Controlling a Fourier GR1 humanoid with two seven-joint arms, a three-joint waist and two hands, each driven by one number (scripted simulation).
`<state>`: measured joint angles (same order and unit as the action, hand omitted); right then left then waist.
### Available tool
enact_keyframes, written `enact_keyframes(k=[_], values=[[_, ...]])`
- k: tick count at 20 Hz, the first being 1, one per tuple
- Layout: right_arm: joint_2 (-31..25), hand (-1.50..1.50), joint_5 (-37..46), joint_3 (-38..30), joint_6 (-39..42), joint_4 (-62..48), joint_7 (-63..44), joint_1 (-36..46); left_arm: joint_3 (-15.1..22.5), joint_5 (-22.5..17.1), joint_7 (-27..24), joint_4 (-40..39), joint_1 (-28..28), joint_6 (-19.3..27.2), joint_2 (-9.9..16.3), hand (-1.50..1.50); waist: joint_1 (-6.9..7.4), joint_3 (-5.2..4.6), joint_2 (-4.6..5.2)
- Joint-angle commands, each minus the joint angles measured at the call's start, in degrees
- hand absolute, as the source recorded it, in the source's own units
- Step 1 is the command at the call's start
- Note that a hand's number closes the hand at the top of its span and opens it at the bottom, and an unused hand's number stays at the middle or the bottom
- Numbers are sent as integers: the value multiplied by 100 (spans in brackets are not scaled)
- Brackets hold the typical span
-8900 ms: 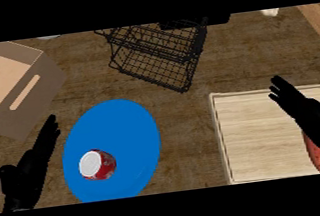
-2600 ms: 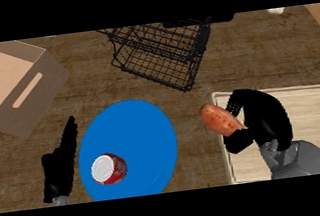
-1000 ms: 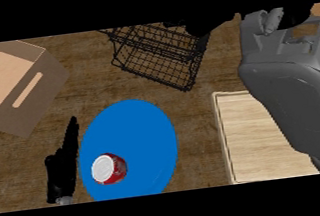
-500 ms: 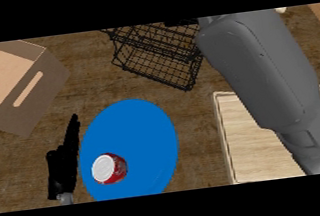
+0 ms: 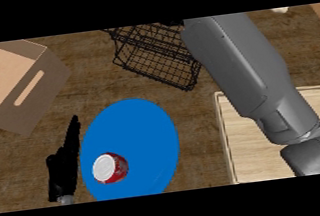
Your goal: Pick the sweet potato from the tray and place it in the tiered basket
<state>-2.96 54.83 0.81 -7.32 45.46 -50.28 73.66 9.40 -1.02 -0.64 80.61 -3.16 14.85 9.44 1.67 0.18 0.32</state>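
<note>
Right forearm [image 5: 252, 78], smooth grey, stretched up across the pale wooden tray [image 5: 251, 154] toward the black wire tiered basket [image 5: 158, 55], presumably for the drop. Right hand beyond the view's top, so grasp impossible to judge; sweet potato nowhere visible. Left hand [image 5: 62, 165] resting straight-fingered beside the glossy blue plate [image 5: 148, 136] bearing a red can [image 5: 109, 167]. Cardboard box [image 5: 7, 83] upper left.

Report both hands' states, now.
Left hand: open, holding nothing, beside the round blue plate.
Right hand: out of view past the black wire tiered basket.
</note>
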Motion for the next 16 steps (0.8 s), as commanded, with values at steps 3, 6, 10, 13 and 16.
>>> enact_keyframes(k=[3,6,10,13,16], values=[[284,150,-665,-571,-1241,-543,412,-162,189,198,142,-228,115,176,-270,0,64,-19,54],[290,-150,-1258,-777,-1550,-606,644,-62,-18,-26,111,-236,65,-189,20,0,95,-20,38],[293,-150,-1863,-1058,-2259,-606,1623,-436,72,47,383,81,5,31,-148,0,72,-14,30],[295,-150,-2344,-1206,-2599,-490,2120,-411,52,143,146,-154,94,-39,-85,0,33,-16,27],[295,-150,-2348,-1366,-3165,-635,2573,-334,85,171,293,7,-41,19,-111,0,43,-16,28]])
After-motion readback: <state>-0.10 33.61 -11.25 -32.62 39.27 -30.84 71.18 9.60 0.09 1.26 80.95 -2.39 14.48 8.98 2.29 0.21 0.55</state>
